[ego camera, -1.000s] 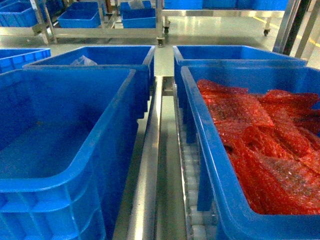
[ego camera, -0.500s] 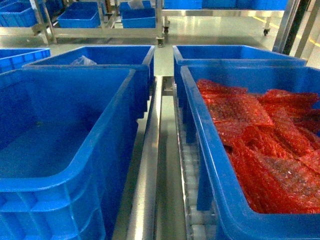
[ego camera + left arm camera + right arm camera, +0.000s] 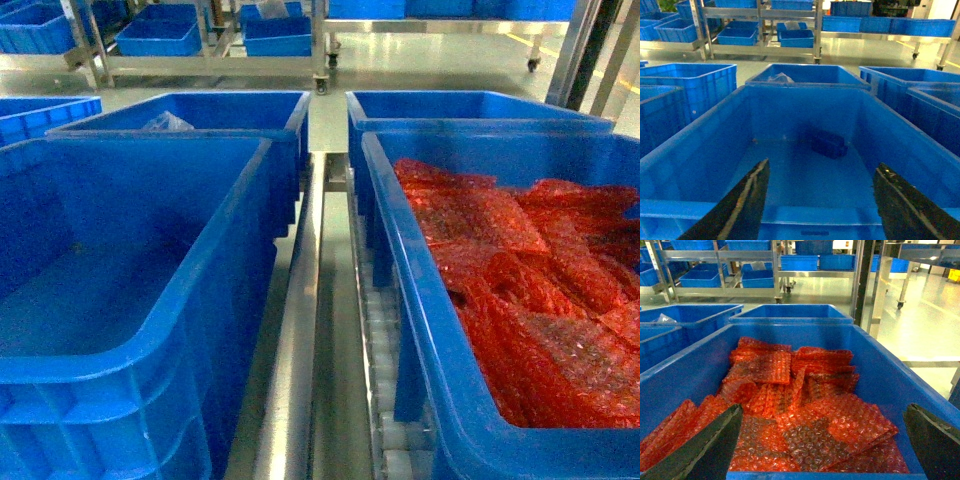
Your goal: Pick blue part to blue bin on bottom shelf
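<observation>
The left gripper point(image 3: 817, 200) is hanging over the near rim of the left blue bin point(image 3: 700, 150), jaws spread and empty, lining up on the blue part point(image 3: 827, 144); that dark block is lying near the bin's far wall, its long axis running roughly left-right, slightly skewed; the right gripper point(image 3: 822, 440), jaws also spread, is idling above the bin of red bubble-wrap bags point(image 3: 790, 405).

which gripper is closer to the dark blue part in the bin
Left. The left gripper hangs open at the near rim of the bin holding the blue part; the right gripper hangs over the red bubble-wrap bin.
</observation>
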Controlling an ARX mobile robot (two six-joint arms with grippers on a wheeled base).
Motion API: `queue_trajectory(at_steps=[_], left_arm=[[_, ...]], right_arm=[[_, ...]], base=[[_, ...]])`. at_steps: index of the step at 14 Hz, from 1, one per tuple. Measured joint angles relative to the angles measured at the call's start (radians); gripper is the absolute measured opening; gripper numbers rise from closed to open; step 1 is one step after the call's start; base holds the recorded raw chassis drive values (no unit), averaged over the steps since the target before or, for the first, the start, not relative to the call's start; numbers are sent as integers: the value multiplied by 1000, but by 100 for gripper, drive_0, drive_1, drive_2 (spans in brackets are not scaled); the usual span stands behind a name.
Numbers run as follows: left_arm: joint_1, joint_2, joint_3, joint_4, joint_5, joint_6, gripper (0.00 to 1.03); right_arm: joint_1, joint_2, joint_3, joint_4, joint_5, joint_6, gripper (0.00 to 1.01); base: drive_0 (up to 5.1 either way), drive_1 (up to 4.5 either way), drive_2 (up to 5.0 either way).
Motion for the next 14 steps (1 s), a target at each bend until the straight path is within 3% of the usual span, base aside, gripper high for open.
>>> queue_trajectory(at_steps=[2, 3, 14], left_arm=[[0, 0, 0, 0, 0, 0, 92], [0, 0, 0, 0, 0, 0, 99], [0, 0, 0, 0, 0, 0, 98]], right_arm=[[0, 0, 0, 0, 0, 0, 98], [0, 0, 0, 0, 0, 0, 98], [0, 0, 0, 0, 0, 0, 98]], base=[[0, 0, 0], [0, 0, 0], [0, 0, 0]])
